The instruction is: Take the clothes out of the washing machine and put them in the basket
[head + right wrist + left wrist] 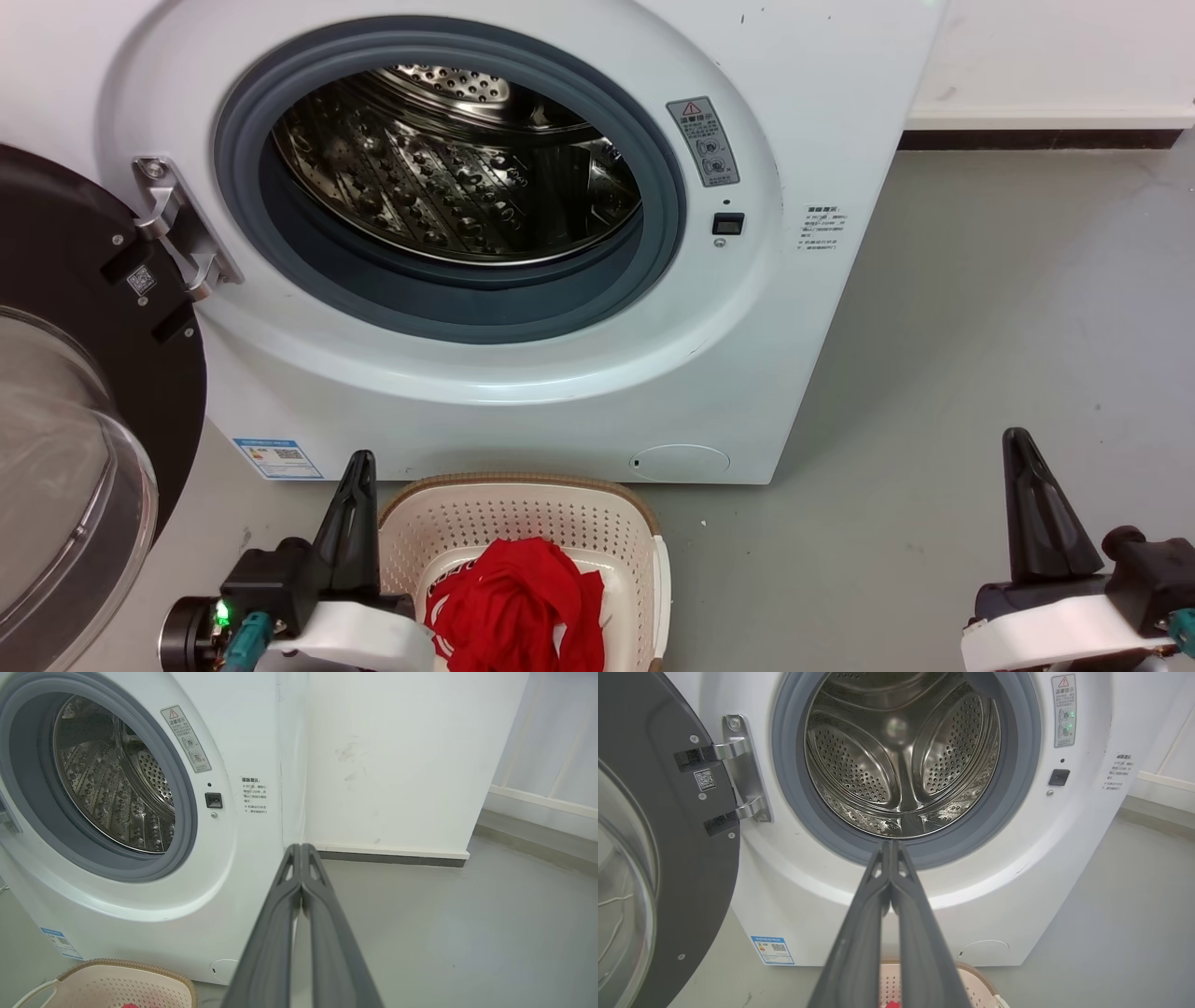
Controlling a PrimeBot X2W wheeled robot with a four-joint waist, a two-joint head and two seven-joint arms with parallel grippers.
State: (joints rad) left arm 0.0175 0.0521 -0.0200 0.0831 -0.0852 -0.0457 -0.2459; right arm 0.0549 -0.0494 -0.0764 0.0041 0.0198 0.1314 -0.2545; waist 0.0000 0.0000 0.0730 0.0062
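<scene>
Red clothes [518, 607] lie in the basket [523, 523], its front edge cut off.

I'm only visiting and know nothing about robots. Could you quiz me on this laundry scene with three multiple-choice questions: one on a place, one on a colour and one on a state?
1. Where do the soft red clothes lie?
A) on a chair
B) in the small cream perforated plastic basket
C) on a shelf

2. What colour is the rubber ring round the opening of the large white washing machine?
A) grey
B) red
C) green

3. How does the black-framed round glass door stand?
A) shut
B) swung open
C) taken off

Answers:
1 B: the red heap sits inside the basket's walls.
2 A: the ring looks grey in all three views.
3 B: the door stands to the side, away from the opening.
</scene>
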